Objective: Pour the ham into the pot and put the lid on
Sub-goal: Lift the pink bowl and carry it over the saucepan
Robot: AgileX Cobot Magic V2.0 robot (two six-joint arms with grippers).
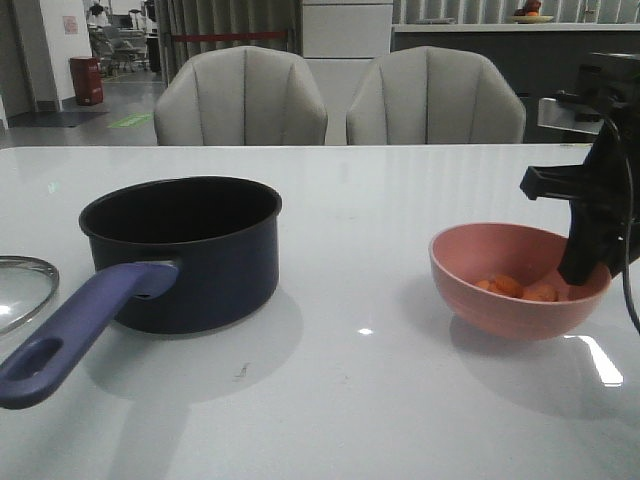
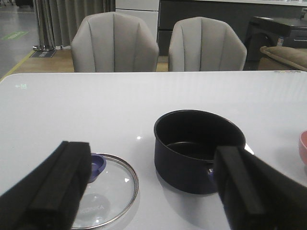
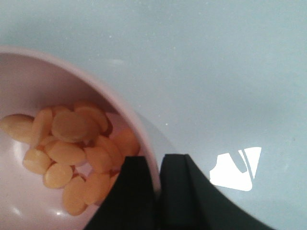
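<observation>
The dark navy pot (image 1: 190, 250) stands left of centre with its purple-blue handle (image 1: 70, 335) pointing toward me; its inside looks bare (image 2: 199, 143). The glass lid (image 2: 103, 191) lies flat to the pot's left, its edge showing (image 1: 22, 285). Orange-pink ham pieces (image 3: 72, 153) lie in the pink bowl (image 1: 510, 290) at the right. My right gripper (image 3: 157, 167) is shut on the bowl's rim (image 3: 139, 134), one finger inside and one outside. My left gripper (image 2: 151, 191) hovers open, short of the lid and pot, holding nothing.
Two grey chairs (image 1: 240, 100) stand behind the table's far edge. The white tabletop (image 1: 360, 400) is glossy with light glare beside the bowl.
</observation>
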